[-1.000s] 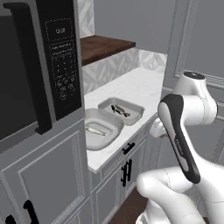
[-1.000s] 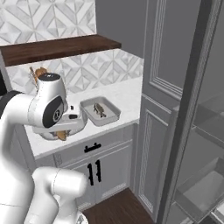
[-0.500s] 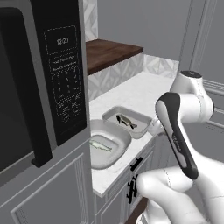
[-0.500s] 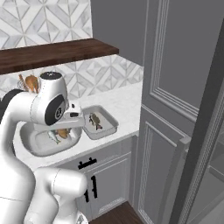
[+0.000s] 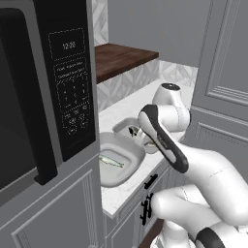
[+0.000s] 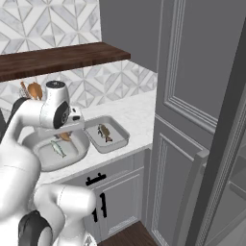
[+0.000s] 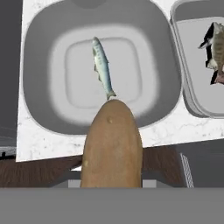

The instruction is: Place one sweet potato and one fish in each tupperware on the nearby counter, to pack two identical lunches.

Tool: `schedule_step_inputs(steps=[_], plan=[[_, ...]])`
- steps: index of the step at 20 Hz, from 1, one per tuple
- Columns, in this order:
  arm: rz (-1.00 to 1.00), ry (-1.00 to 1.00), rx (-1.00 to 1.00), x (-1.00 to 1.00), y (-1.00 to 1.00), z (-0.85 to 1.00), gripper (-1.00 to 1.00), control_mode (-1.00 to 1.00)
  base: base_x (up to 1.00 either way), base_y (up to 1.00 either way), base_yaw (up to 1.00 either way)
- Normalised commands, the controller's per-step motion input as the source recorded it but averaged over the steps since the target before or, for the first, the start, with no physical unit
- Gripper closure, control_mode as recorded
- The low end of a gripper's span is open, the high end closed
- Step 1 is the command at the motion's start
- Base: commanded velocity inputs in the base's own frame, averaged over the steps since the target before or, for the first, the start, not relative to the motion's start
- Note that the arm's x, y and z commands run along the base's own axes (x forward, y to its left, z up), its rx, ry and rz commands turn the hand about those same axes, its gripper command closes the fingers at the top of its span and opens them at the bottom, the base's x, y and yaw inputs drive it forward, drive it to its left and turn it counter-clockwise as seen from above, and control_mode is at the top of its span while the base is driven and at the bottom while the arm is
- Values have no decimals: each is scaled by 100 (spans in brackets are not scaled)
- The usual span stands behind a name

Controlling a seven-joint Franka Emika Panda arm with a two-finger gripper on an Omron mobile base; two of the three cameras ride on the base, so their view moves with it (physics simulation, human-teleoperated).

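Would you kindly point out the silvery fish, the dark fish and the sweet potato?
silvery fish (image 7: 102,65), hand view, mid-body.
dark fish (image 6: 104,132), right base view, middle of its body.
sweet potato (image 7: 112,146), hand view, centre of its skin.

Base drives in closer, so both base views shift & the counter (image 6: 132,113) looms larger; that's camera motion, the containers aren't moving. Arm swings fwd over the tupperware: the white wrist, earlier hanging off the counter's front edge, now sits above the round bowl (image 6: 33,141). In the right base view the sweet potato (image 6: 64,136) now shows over the bowl, at about 1 o'clock from the pale fish (image 6: 57,149).
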Motion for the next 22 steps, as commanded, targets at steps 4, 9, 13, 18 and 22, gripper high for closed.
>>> schedule_step_inputs(steps=[4, 9, 13, 18, 22], plan=[[25, -5, 0, 83, 99, -76, 100, -100, 0, 0, 0], [21, 0, 0, 75, 88, -62, 100, -100, 0, 0, 0], [14, 0, -4, 51, 62, -37, 100, -100, 0, 0, 0], [6, 4, -5, 7, 31, -17, 100, -100, 0, 0, 0], [8, 5, 0, -12, 15, -51, 100, -100, 0, 0, 0]])
